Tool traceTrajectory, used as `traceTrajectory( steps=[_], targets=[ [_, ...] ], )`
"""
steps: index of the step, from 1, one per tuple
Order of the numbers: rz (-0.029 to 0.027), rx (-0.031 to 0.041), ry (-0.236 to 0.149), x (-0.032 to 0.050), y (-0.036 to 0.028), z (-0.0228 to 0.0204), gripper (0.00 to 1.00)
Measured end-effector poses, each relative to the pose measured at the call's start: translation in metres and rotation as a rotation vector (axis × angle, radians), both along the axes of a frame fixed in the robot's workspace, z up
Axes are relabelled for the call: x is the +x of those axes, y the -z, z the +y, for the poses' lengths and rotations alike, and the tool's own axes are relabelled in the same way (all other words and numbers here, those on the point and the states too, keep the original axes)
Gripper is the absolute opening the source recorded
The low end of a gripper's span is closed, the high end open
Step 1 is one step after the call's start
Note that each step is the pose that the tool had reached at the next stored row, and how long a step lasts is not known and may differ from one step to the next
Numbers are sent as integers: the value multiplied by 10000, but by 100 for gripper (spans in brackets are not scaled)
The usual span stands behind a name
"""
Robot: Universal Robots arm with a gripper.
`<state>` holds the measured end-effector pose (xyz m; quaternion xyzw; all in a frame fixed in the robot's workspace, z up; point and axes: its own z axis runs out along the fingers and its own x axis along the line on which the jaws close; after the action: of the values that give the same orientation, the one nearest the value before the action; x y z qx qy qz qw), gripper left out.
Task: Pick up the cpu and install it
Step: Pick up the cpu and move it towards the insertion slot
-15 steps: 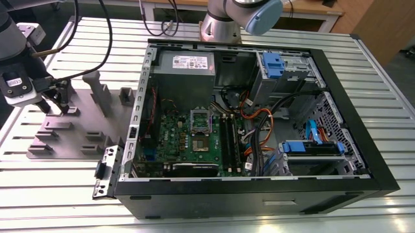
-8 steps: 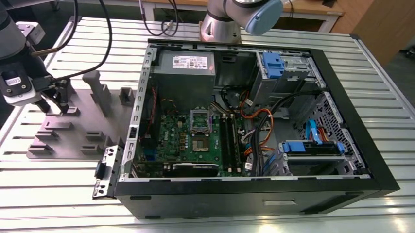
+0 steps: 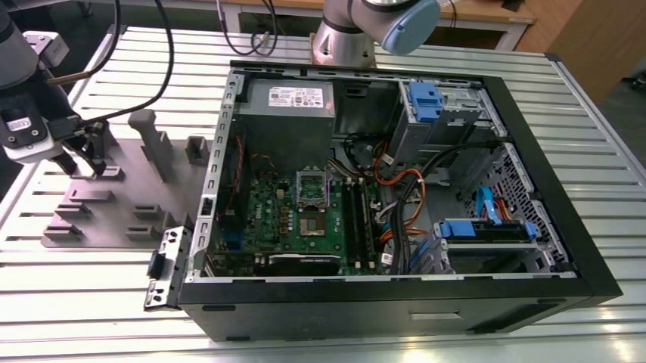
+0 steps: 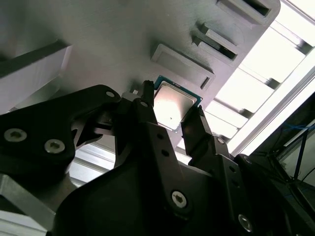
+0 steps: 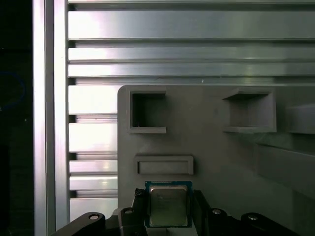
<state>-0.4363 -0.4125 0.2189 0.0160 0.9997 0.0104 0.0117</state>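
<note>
The end effector (image 4: 170, 107) pinches the flat, shiny square cpu (image 5: 167, 205) by opposite edges; beneath it lies a matte grey tray (image 5: 221, 157) with rectangular pockets.

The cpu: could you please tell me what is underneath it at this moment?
The grey fixture plate lies beneath the cpu, beside a shallow rectangular slot. The spot directly under it is covered, and the tool hides its near edge, so contact cannot be judged.
</note>
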Motion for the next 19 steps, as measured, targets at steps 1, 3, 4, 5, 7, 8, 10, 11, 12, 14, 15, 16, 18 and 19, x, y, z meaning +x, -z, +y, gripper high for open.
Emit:
traceTrajectory(
  steps=[1, 3, 4, 5, 7, 8, 10, 11, 12, 14, 15, 16, 18, 19],
  targets=[
    [-2, 0, 0, 0, -5, 0, 47],
    [-2, 1, 0, 0, -17, 0, 47],
    [-1, 0, -1, 0, -23, 0, 47],
    [-2, 0, -1, 0, -28, 0, 47],
    [-4, 2, 0, 0, -31, 0, 47],
    [-2, 1, -1, 0, -34, 0, 47],
    [-1, 1, -1, 0, -36, 0, 47],
    [-1, 0, 0, 0, -38, 0, 47],
    [0, 0, 0, 0, -40, 0, 47],
    [-1, 0, 0, 0, -45, 0, 47],
    [-1, 0, 0, 0, -48, 0, 47],
    [-2, 1, 0, 0, -50, 0, 47],
    [-2, 0, 0, 0, -60, 0, 47],
    [-2, 0, 0, 0, -64, 0, 47]
  ],
)
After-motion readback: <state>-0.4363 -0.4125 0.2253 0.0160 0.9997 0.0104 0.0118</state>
